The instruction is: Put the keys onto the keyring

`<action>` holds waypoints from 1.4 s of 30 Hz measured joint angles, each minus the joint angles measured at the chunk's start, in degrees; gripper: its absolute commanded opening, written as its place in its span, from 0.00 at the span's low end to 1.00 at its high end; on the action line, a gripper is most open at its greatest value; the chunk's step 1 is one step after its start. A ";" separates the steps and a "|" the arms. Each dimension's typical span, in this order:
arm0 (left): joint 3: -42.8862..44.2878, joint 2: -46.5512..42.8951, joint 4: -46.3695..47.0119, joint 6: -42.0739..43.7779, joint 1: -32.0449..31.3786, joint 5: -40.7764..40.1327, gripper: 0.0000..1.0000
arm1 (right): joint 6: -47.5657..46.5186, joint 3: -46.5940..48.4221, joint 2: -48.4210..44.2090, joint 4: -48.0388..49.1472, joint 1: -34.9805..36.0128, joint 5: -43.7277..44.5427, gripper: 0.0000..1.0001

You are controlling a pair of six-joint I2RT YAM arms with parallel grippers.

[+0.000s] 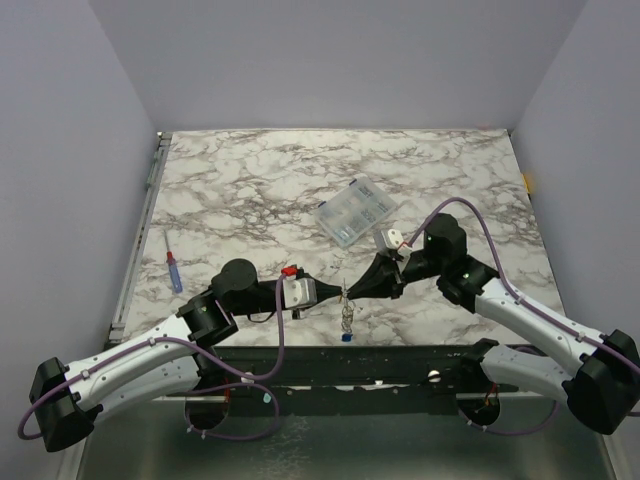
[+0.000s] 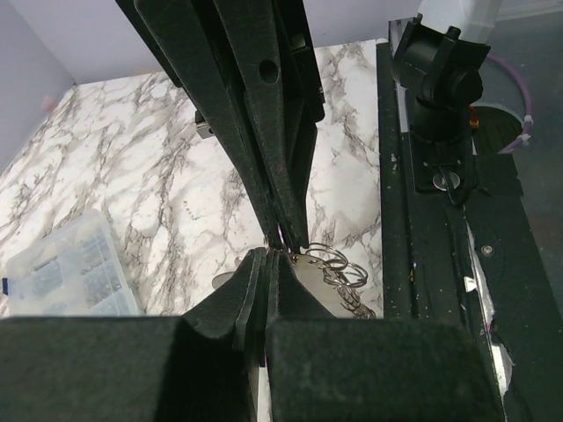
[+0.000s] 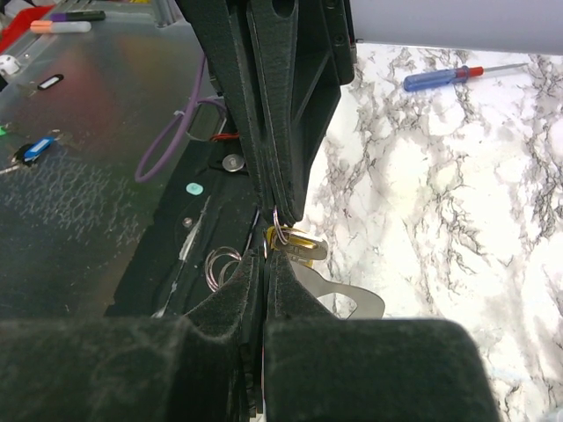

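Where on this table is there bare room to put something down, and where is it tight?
Bare marble: the wide patch between the screwdriver and the compartment box, and the far strip behind the box. Crowded: the near centre, where the left gripper and right gripper meet on the keyring.

We find the near centre blocked: the left gripper (image 1: 337, 293) and right gripper (image 1: 353, 291) meet tip to tip, clamped on the keyring (image 1: 346, 312). The compartment box (image 1: 355, 212) stands just behind the right gripper; the screwdriver (image 1: 174, 272) lies far left; the marble table (image 1: 250, 170) beyond is free
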 measured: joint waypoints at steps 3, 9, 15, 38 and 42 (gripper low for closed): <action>0.00 0.00 0.04 -0.15 0.00 0.33 0.00 | -0.02 0.00 0.02 -0.09 0.02 0.46 0.01; 0.00 0.02 0.04 -0.22 0.09 0.48 0.00 | -0.07 0.00 -0.13 -0.35 0.02 1.77 0.01; 0.00 0.02 0.07 -0.37 0.11 0.52 0.00 | -0.46 0.02 -0.63 -0.59 0.02 3.23 0.01; 0.00 0.00 0.13 -0.37 0.11 0.46 0.00 | -1.03 0.87 -2.62 -2.10 0.02 4.98 0.01; 0.00 0.00 0.13 -0.37 0.11 0.44 0.00 | -1.01 0.87 -3.19 -2.08 0.04 5.35 0.01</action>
